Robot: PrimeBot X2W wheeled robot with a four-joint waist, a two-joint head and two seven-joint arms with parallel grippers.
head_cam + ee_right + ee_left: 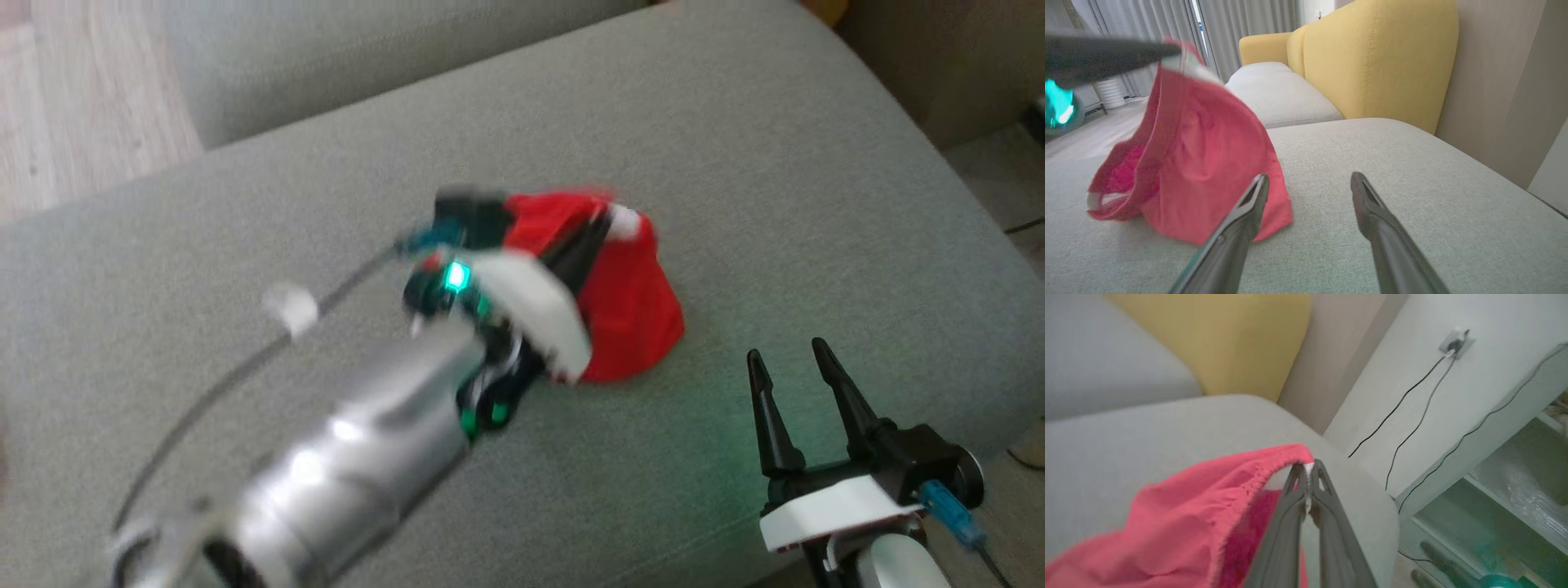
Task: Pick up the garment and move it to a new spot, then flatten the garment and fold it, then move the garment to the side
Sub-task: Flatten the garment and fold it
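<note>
While the pick-up is under way, nothing beyond it looks done: you have yet to carry the garment (pixel 629 302) to a new spot, flatten it, fold it and set it aside. Your left fingers (pixel 1325 486) are clamped together on its hem, which hangs from their tips while the lower cloth rests on the sofa (pixel 735 122). Your right fingers (pixel 833 371) stand wide apart, holding nothing, with the garment near their tips.

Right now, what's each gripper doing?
The left gripper is shut on the edge of the red garment.
The right gripper is open, holding nothing.
</note>
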